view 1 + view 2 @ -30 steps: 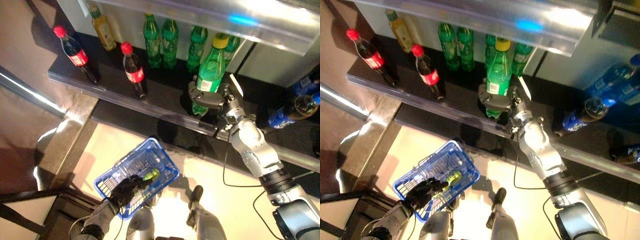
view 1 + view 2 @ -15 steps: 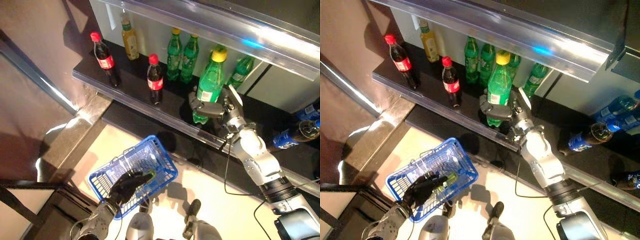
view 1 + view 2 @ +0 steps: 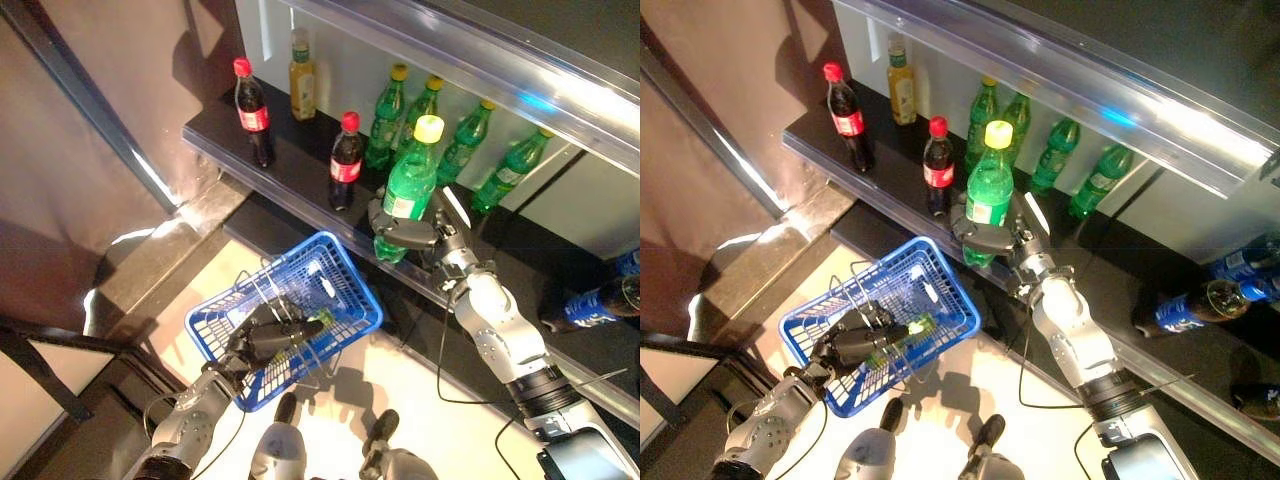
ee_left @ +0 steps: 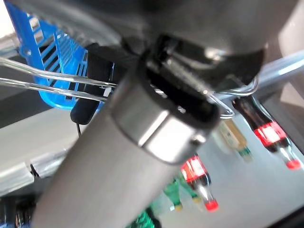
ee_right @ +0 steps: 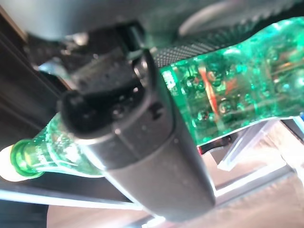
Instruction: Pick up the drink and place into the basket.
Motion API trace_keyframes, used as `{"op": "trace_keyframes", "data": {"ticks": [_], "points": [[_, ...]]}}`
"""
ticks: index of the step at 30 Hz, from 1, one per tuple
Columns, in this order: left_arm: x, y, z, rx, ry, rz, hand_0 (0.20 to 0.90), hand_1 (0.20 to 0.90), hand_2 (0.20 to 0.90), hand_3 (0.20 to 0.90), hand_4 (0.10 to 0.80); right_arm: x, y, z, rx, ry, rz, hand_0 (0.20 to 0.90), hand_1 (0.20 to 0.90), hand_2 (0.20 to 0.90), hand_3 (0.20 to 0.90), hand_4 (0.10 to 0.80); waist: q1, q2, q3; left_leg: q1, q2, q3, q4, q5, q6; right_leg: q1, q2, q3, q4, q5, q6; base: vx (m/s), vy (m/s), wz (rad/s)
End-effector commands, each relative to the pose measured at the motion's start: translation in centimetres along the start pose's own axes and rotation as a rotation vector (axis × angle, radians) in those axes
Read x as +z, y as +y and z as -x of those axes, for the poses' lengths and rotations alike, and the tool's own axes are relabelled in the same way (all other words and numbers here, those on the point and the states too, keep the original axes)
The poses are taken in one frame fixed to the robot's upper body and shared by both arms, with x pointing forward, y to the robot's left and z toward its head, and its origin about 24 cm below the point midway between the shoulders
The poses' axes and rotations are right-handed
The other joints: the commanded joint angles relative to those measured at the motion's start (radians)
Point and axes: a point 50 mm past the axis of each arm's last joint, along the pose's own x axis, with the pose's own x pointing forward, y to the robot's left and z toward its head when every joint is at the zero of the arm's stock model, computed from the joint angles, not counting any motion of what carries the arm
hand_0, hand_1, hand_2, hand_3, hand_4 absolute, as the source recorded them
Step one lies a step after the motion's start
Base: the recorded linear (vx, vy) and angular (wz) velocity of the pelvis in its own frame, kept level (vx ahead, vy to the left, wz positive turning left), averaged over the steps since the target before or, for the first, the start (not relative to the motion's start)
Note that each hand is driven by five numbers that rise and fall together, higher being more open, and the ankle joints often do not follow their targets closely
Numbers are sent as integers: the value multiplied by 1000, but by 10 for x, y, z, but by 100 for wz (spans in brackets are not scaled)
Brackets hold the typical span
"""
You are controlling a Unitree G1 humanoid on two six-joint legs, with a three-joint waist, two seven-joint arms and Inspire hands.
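My right hand (image 3: 412,232) is shut on a big green bottle with a yellow cap (image 3: 407,186) and holds it upright just above the front edge of the dark shelf (image 3: 290,170). The bottle shows close up in the right wrist view (image 5: 228,97), with a dark finger (image 5: 142,142) across it. My left hand (image 3: 262,338) is shut on the thin wire handles (image 4: 52,83) of the blue basket (image 3: 345,285), which hangs below and left of the bottle. A green drink (image 3: 300,327) lies in the basket beside my hand.
On the shelf stand two dark cola bottles with red caps (image 3: 346,160), a yellow drink bottle (image 3: 301,74) and green bottles (image 3: 455,150) at the back. Blue-labelled bottles (image 3: 1185,310) lie lower right. A metal rail (image 3: 150,170) runs down the left.
The camera has shifted, so the whole scene slid right. The blue basket has risen closer under the green bottle, which stays in my right hand.
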Motion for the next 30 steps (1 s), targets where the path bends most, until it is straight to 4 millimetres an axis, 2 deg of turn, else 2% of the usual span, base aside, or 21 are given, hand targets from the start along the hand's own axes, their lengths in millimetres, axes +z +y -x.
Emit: {"op": "trace_keyframes", "data": {"ticks": [1, 9, 19, 30], "points": [[64, -67, -18, -429, -299, -57, 300, 300, 300, 200, 100, 46, 23, -6, 122, -293, -14, 300, 300, 300, 200, 100, 14, -33, -280, -20, -35, 56, -32, 19, 23, 102, -40, 16, 43, -122, 69, 26, -4, 3], [73, -94, -15, -575, -324, -65, 300, 300, 300, 200, 100, 45, 36, -7, 182, -275, 14, 300, 300, 300, 200, 100, 30, -34, -292, -21, -42, 46, -32, 14, 27, 107, -40, 7, 37, -121, 72, 13, -8, 6], [78, -109, -10, -665, -338, -70, 300, 300, 300, 200, 100, 44, 51, -8, 249, -267, 15, 300, 300, 300, 200, 100, 40, -33, -298, -25, -41, 43, -32, 16, 27, 104, -40, 3, 41, -122, 73, 1, -1, 1], [79, -131, -6, -792, -348, -62, 300, 300, 300, 200, 100, 36, 85, -14, 342, -241, 31, 300, 300, 300, 200, 100, 81, -35, -307, -33, -52, 18, -32, 19, 28, 111, -39, -22, 44, -128, 68, 1, -2, 4]]}}
